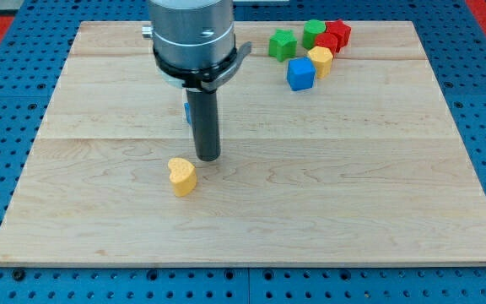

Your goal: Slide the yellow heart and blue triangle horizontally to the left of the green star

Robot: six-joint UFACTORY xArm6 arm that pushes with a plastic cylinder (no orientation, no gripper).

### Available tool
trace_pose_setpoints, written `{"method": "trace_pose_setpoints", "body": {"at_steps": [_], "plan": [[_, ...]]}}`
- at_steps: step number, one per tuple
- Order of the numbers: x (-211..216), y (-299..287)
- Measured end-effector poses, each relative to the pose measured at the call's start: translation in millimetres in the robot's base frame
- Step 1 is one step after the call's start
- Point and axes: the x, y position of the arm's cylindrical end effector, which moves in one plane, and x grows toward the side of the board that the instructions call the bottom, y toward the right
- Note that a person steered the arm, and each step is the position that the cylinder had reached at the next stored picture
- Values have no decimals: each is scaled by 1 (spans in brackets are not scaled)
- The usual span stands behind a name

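The yellow heart (181, 176) lies on the wooden board (99, 211), left of centre and towards the view's bottom. My tip (207, 158) rests on the board just above and to the right of the heart, close to it; I cannot tell if they touch. A blue block (187, 111), probably the blue triangle, shows only as a sliver behind the rod's left side. The green star (283, 44) sits near the view's top, right of the rod.
A cluster stands at the top right: another green block (314, 32), two red blocks (338, 32) (327, 42), a yellow block (320, 61) and a blue cube (300, 73). A blue pegboard (7, 101) surrounds the board.
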Motion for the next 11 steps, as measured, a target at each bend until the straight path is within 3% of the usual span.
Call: {"method": "trace_pose_setpoints", "body": {"at_steps": [1, 4, 6, 7, 8, 9, 10, 11], "plan": [[-24, -4], [-160, -25], [-209, -46], [-164, -51], [-64, -14], [30, 67], [77, 20], [45, -43]]}}
